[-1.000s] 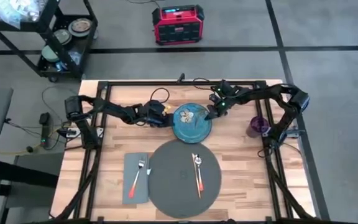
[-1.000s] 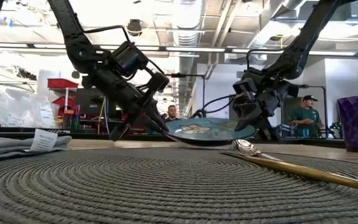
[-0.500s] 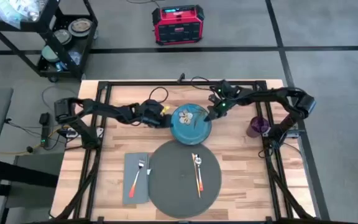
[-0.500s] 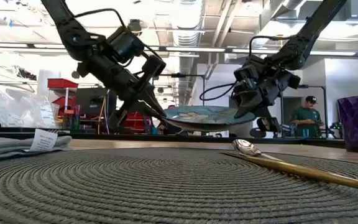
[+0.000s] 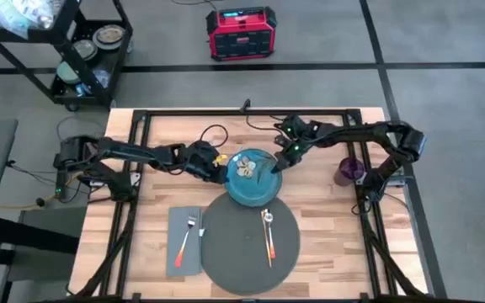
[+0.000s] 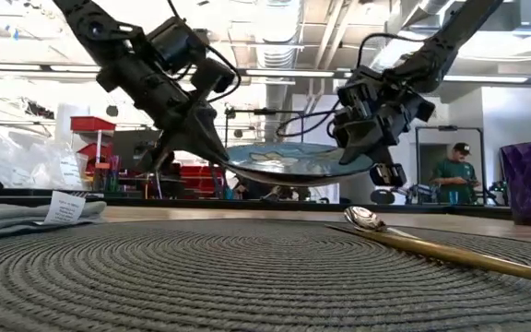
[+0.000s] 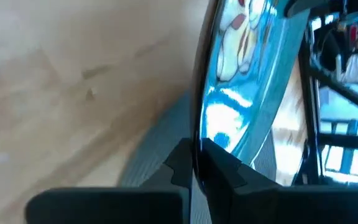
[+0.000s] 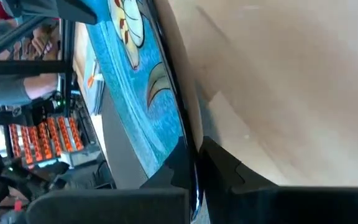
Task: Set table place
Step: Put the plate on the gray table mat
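A teal plate [image 5: 251, 177] with a flower pattern hangs in the air between my two grippers, above the far edge of the round dark grey placemat [image 5: 249, 244]. My left gripper [image 5: 226, 172] is shut on the plate's left rim. My right gripper [image 5: 277, 165] is shut on its right rim. In the low view the plate [image 6: 293, 162] hangs about level, clear of the wood table [image 5: 327, 219]. A gold spoon [image 5: 268, 235] lies on the placemat. My left gripper [image 7: 194, 155] pinches the plate's left rim [image 7: 199, 130] between its two fingers, one above the plate and one below. It comes slanting down from the table's left side. The plate is lifted clear and about level. My right gripper [image 8: 194, 155] pinches the plate's right rim [image 8: 178, 118] between its two fingers, one on the top face and one under it. It reaches in slanting down from the table's right side. The plate hangs clear of the table.
A grey napkin [image 5: 183, 241] with a red-handled fork [image 5: 185, 238] lies left of the placemat. A purple cup [image 5: 348, 171] stands near the right edge. A black frame [image 5: 141, 126] runs around the tabletop. People show in the room behind the table.
Both grippers have risen and moved toward the table's near edge, keeping their hold. The plate has been lifted off the wood behind the placemat and carried, about level, over the placemat's far edge.
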`<act>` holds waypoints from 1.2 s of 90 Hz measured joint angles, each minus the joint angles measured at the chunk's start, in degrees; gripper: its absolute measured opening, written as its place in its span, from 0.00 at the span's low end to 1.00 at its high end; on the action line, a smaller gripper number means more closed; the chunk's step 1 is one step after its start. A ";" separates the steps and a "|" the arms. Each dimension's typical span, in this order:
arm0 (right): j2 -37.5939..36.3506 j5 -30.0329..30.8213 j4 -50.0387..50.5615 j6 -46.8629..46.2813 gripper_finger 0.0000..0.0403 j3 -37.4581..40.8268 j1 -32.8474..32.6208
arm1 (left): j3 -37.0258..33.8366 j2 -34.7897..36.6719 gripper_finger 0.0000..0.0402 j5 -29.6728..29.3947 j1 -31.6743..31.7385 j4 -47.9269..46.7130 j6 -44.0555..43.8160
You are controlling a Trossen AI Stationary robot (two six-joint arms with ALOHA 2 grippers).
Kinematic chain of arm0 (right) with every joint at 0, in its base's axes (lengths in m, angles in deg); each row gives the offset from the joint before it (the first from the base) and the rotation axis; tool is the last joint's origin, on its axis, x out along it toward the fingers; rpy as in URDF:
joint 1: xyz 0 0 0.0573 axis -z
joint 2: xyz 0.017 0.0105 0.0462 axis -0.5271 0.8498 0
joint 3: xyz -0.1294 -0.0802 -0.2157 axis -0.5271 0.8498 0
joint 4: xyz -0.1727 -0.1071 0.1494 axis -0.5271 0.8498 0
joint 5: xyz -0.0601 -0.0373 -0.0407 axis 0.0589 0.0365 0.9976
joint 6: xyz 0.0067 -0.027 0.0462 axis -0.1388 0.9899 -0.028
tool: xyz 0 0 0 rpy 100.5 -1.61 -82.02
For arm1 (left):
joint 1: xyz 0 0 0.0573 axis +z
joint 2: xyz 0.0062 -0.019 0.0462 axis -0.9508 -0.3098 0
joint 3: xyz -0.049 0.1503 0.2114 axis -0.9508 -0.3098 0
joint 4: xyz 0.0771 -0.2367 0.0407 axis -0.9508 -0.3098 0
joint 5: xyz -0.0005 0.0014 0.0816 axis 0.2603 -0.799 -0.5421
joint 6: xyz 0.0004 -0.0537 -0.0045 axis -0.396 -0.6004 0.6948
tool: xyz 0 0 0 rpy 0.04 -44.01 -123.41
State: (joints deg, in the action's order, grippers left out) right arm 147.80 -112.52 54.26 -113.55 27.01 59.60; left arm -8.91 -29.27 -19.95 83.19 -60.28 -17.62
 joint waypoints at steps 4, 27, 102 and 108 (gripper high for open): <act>0.00 0.11 -0.13 -0.06 0.00 -0.04 -0.79 | 0.01 0.88 0.00 -0.31 -0.68 -1.16 0.23; 0.00 1.50 -1.16 -2.88 0.00 -0.15 -6.58 | 0.30 4.70 0.00 -1.86 -5.35 -7.17 0.55; 0.00 9.59 -9.27 -15.66 0.00 -0.36 -29.77 | 0.54 4.75 0.00 -8.38 -30.05 -4.79 -18.29; 0.00 10.16 -9.87 -16.22 0.00 -0.37 -30.64 | 0.54 4.73 0.00 -9.27 -31.68 -4.81 -19.90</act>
State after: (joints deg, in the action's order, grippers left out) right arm 147.80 -102.36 44.39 -129.77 26.64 28.96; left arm -8.38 -24.54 -29.22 51.51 -65.09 -37.53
